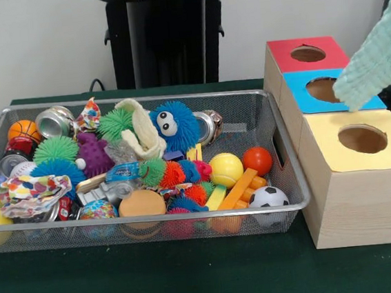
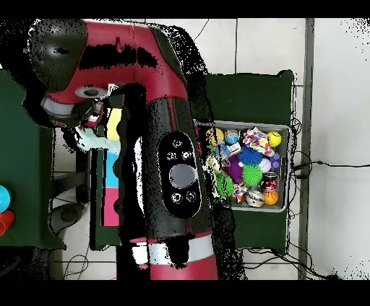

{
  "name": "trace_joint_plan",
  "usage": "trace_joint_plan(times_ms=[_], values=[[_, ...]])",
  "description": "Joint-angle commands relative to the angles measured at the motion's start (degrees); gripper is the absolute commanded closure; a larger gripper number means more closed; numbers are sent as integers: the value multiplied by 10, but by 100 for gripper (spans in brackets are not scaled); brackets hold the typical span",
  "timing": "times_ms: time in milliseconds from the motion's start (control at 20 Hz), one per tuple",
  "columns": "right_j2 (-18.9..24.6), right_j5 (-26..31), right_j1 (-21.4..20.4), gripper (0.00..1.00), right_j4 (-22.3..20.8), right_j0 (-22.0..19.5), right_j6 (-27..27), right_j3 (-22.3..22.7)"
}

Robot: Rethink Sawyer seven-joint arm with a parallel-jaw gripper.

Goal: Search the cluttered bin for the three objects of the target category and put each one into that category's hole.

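The mint-green waffle-knit cloth (image 1: 379, 56) hangs in the air at the right, its lower tip over the blue box, just behind the yellow-faced box's round hole (image 1: 362, 139). In the overhead view the cloth (image 2: 94, 138) dangles below the arm's end, where my gripper (image 2: 85, 121) holds it; the fingers are hidden. The polka-dot cloth (image 1: 30, 190) lies at the front left of the wire-mesh bin (image 1: 295, 205). The cream cloth (image 1: 142, 132) lies at the bin's back middle, next to a blue fuzzy toy with eyes.
The red-faced box (image 1: 308, 54), blue-faced box (image 1: 315, 92) and yellow-faced box (image 1: 354, 173) stand in a row right of the bin. The bin holds spiky balls, drink cans, small sport balls and toy blocks. My arm (image 2: 173, 144) covers the middle of the overhead view.
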Motion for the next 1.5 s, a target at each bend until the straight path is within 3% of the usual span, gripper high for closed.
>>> trace_joint_plan(times_ms=[50, 250, 400, 600, 950, 1150, 1500], values=[[17, 65, 73, 100, 1, -6, 170, -117], [18, 69, 86, 100, 4, -6, 169, -137], [13, 53, 74, 100, 11, -5, 164, -113], [1, 11, 36, 100, 24, -13, 141, -37], [-19, -77, -60, 100, 48, -46, 47, 148], [-18, -107, -94, 100, 57, -66, 4, 214], [-3, -136, -131, 100, 60, -101, -44, 286]])
